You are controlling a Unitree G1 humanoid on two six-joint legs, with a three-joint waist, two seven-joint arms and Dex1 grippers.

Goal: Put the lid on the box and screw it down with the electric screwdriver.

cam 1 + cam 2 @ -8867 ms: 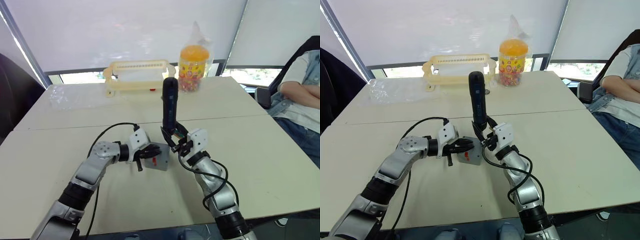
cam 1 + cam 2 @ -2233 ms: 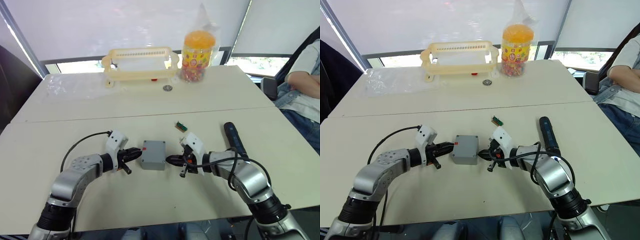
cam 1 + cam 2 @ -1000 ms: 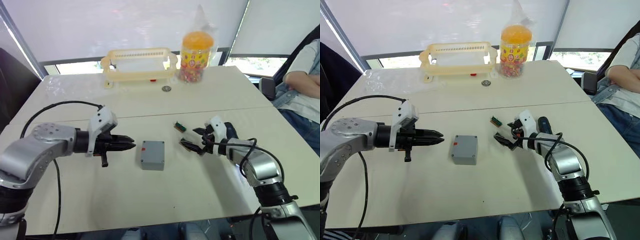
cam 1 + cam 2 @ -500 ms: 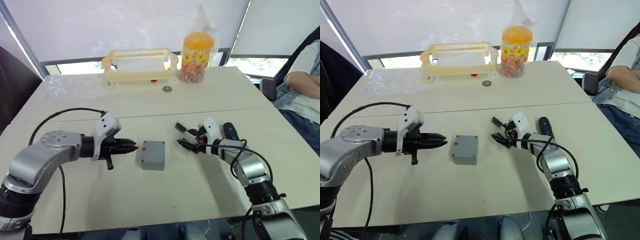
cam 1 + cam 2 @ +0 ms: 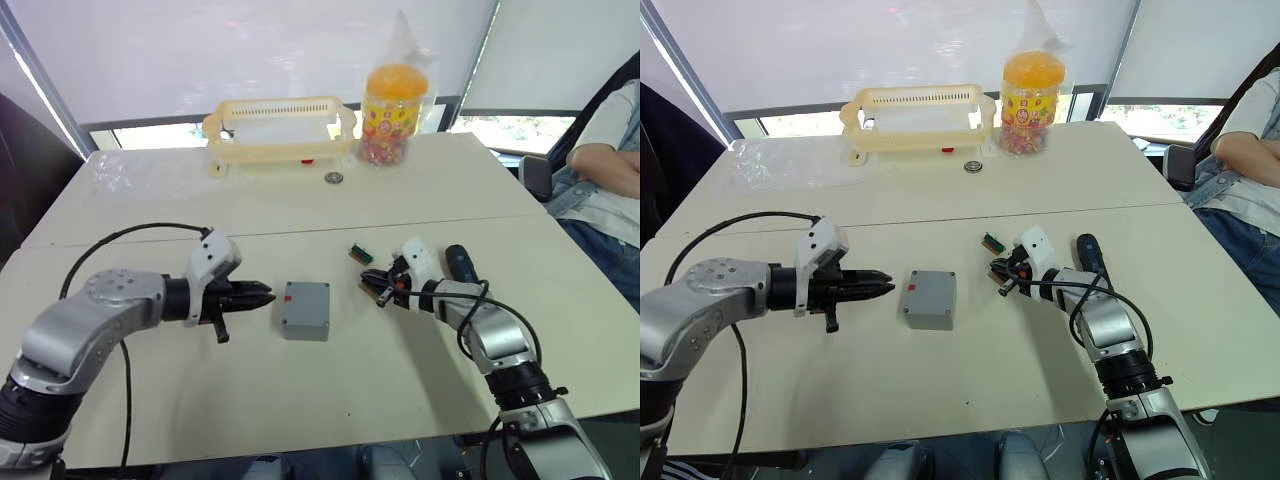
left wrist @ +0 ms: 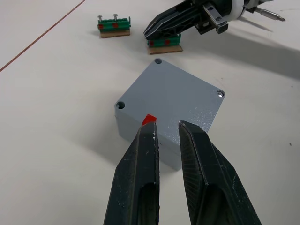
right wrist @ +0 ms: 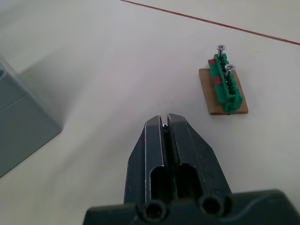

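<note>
The grey box (image 6: 126, 126) stands mid-table with the lid (image 6: 176, 93) lying flat on top of it, and a red mark shows at its left edge. My left gripper (image 5: 264, 294) hovers just left of the box with a narrow gap between its fingers and nothing in it. To the right of the box, my right gripper (image 5: 373, 288) is shut, its tips over a small green screw holder (image 6: 164, 45). A tiny dark speck shows between the tips; I cannot tell what it is. The black electric screwdriver (image 5: 459, 264) lies on the table behind my right arm.
A second green holder (image 5: 360, 253) with two upright screws lies beyond my right gripper. A yellow basket (image 5: 280, 130), a candy jar (image 5: 392, 112), a coin (image 5: 333, 177) and a clear bag (image 5: 130, 178) are at the back. A person's arm (image 5: 600, 165) is at the right.
The right gripper's fingers went from open to shut over the green holder. The left gripper rose and drew back to the box's left side.
</note>
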